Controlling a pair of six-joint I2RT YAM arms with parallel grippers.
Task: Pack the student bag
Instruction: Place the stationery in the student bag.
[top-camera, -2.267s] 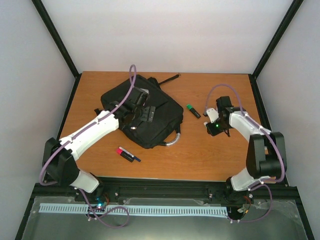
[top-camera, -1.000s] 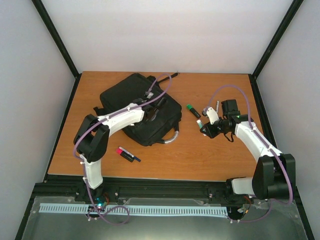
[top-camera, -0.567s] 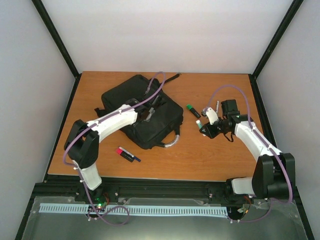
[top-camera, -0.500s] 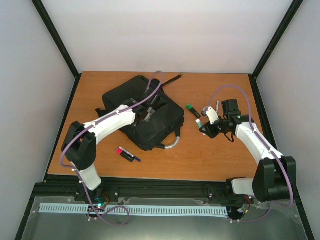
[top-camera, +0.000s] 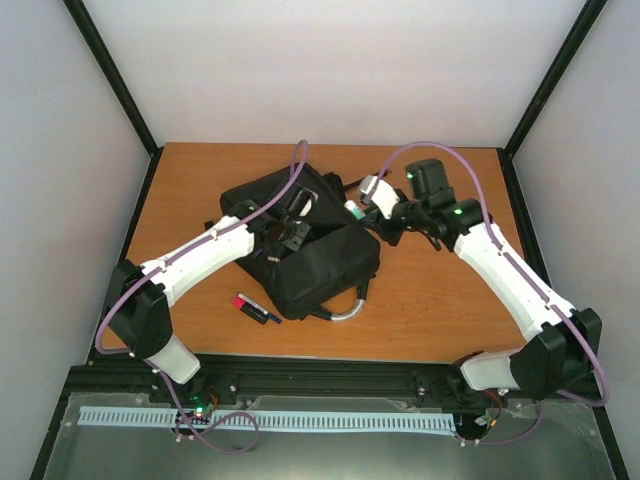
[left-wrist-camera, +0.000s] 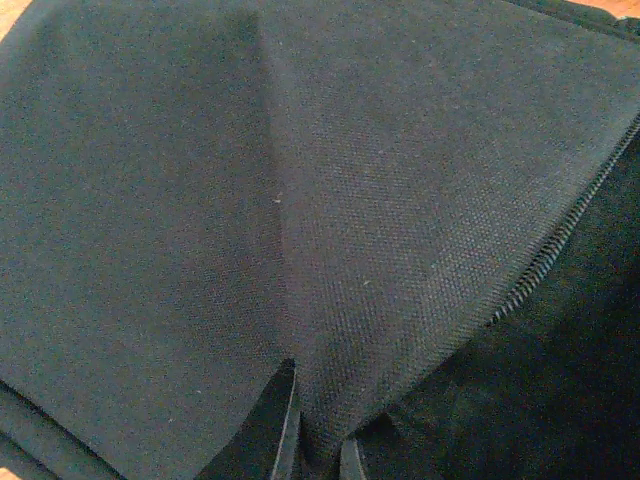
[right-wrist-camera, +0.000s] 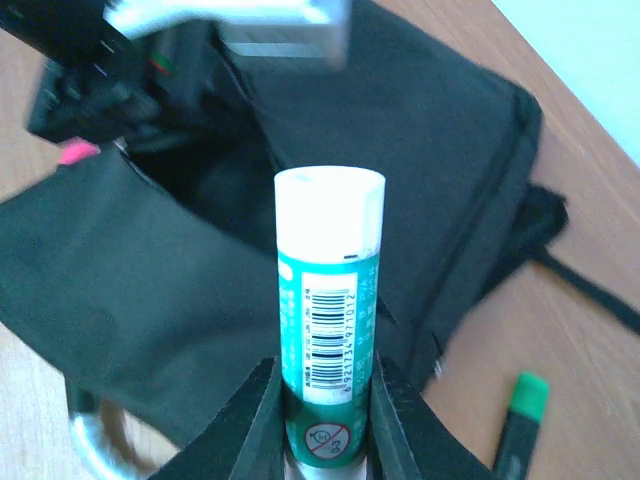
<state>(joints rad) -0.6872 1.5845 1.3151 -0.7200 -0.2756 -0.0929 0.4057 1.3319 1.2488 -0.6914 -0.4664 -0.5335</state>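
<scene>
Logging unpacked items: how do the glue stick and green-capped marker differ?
The glue stick is clamped in the right gripper by the student bag; the green-capped marker lies loose on the table. The glue stick is teal with a white cap; the marker is slimmer, black-bodied. Neither is packed.

Large black fabric student bag lies flat on wooden table, centre-left, turned diagonally. Zip open, flap raised; grey loop handle at near-right corner.
</scene>
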